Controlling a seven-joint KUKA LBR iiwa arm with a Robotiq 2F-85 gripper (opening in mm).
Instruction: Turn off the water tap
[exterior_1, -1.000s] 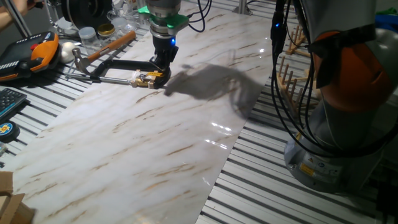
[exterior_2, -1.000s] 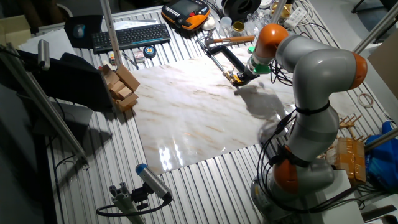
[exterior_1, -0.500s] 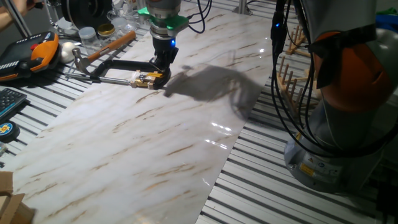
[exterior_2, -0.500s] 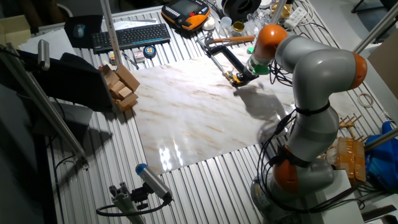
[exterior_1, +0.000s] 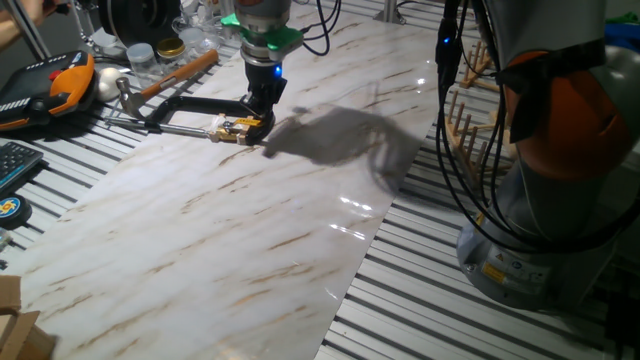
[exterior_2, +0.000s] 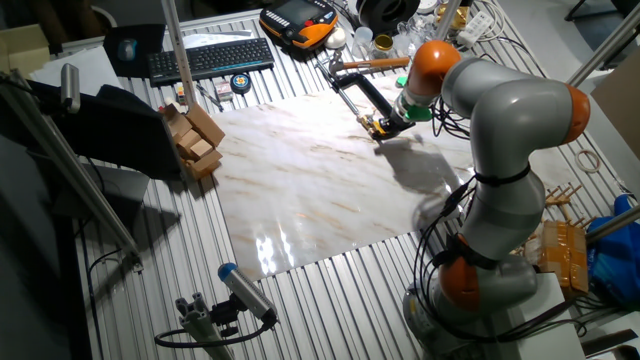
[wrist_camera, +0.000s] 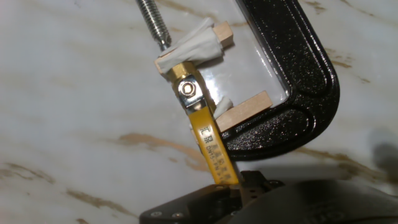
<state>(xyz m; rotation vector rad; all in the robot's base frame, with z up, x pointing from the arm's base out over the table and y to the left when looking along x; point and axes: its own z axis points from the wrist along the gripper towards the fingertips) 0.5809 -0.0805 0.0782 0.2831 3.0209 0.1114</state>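
Note:
The water tap (wrist_camera: 186, 88) is a small brass valve with a yellow lever (wrist_camera: 210, 144). It is pinched between wooden shims (wrist_camera: 243, 111) in the jaw of a black C-clamp (wrist_camera: 311, 74) that lies on the marble board. My gripper (wrist_camera: 239, 186) is at the lever's free end, its fingers closed around the tip. In one fixed view the gripper (exterior_1: 259, 117) stands upright over the tap (exterior_1: 236, 127), with the clamp (exterior_1: 195, 103) to its left. The other fixed view shows the same gripper (exterior_2: 389, 124), tap (exterior_2: 377, 125) and clamp (exterior_2: 357, 90).
A wooden-handled hammer (exterior_1: 176, 72), jars (exterior_1: 148, 56) and an orange pendant (exterior_1: 62, 84) lie behind the clamp. A keyboard (exterior_2: 210, 58) and wooden blocks (exterior_2: 195, 140) are off the marble board (exterior_1: 250, 220). A wooden peg rack (exterior_1: 466, 110) stands to the right.

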